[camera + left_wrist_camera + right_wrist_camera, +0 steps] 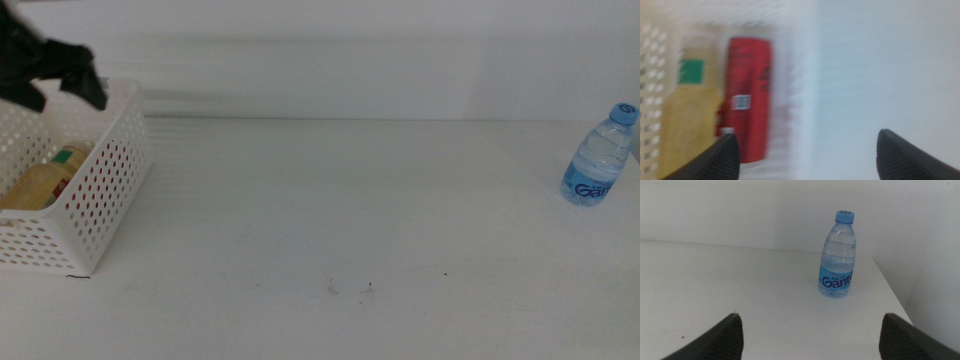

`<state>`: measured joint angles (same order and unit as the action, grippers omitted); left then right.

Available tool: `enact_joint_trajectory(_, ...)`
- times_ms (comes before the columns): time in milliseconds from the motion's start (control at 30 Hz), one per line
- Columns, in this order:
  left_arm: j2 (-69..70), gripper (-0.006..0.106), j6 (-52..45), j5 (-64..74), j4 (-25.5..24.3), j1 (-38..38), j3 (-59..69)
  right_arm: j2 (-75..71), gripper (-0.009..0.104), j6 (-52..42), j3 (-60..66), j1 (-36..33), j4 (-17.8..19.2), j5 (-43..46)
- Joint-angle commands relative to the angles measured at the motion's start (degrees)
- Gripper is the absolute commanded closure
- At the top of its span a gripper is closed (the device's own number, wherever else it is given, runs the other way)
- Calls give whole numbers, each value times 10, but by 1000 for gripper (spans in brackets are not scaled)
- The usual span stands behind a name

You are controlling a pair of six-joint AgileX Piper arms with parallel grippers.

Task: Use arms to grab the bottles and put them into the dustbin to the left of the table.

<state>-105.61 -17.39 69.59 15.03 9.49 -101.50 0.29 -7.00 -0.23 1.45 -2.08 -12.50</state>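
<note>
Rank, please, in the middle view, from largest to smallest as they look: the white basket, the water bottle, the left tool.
1. White basket, clearly the largest.
2. Water bottle and left tool, above the basket's rim: these look alike in extent; the tool is blurred and partly cropped, so I leave them unranked.

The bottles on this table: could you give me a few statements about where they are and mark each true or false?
1. The water bottle stands upright on the table. True.
2. The red can stands beside the water bottle. False: it lies in the dustbin.
3. The yellow tea bottle is in the dustbin. True.
4. The left gripper holds the can. False: it is open and empty above the dustbin.
5. The right gripper is open, facing the water bottle. True.
</note>
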Motion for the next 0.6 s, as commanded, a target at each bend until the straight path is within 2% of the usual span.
enact_joint_trajectory(0, 30, 7, 29, 4, 5, -27, -3, -3, 2, -3, 2, 3, 4, 5)
enact_joint_trajectory(300, 126, 7, 38, 4, 4, -161, 15, -3, 2, -3, 2, 3, 4, 5)
enact_joint_trajectory(567, 240, 7, 9, -115, 16, -272, 114, -3, 2, -3, 2, 3, 4, 5)
